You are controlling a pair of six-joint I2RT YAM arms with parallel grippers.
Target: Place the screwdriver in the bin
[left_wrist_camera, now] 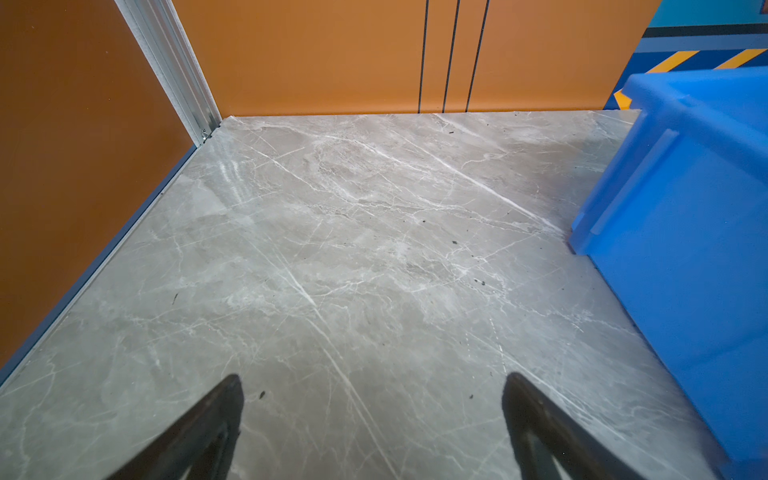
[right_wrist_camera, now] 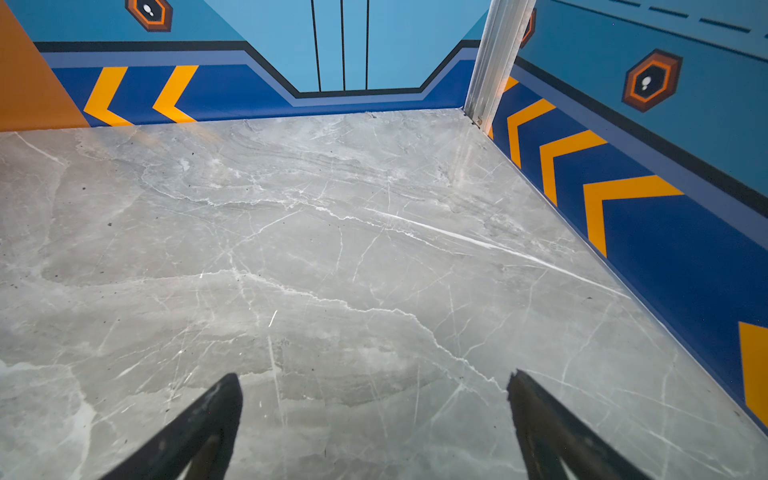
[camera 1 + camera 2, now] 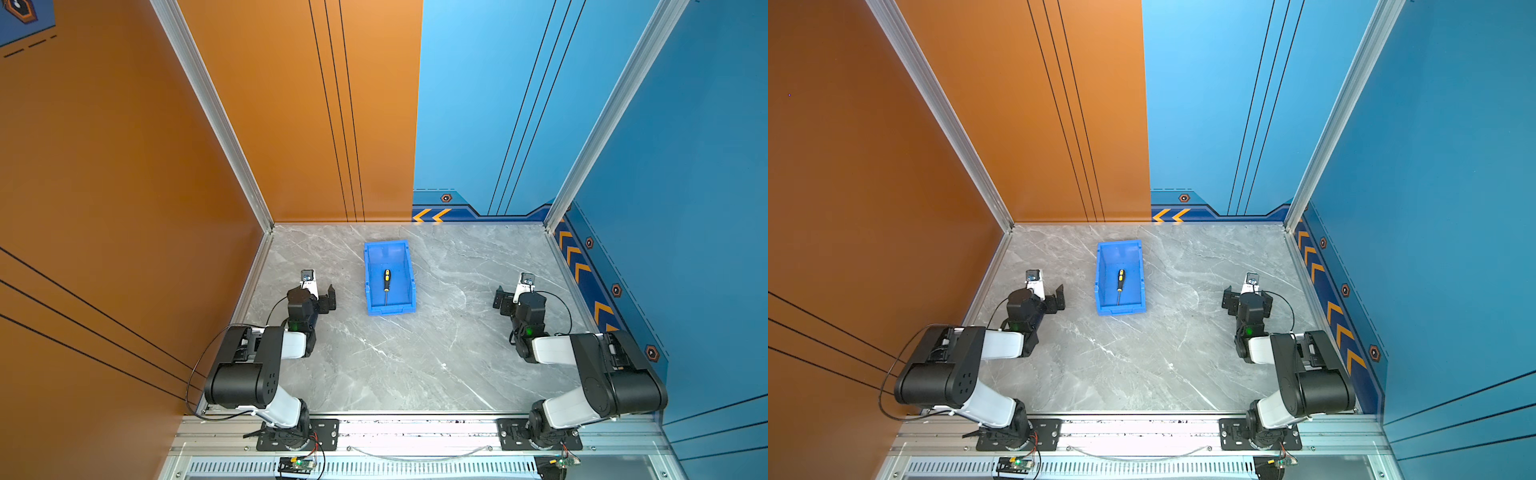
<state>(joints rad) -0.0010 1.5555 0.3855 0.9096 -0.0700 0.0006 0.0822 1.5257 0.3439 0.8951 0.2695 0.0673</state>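
Gaping empty, L fingers (image 1: 208,419), R fingers (image 2: 208,415), screwdriver (image 3: 386,279) in bin (image 3: 397,254)

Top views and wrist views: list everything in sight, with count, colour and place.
bin: one, bright blue, on the table towards the back, left of centre
screwdriver: one, black-and-yellow handle with a metal shaft, lying flat inside the bin
table: one, grey marble pattern, filling the cell floor
orange wall: left side and back left
blue wall: back right and right side, yellow chevrons along its base
arms: two, black and white, mounted at the front corners
left gripper: black, open, empty, beside the bin
right gripper: black, open, empty, over bare table
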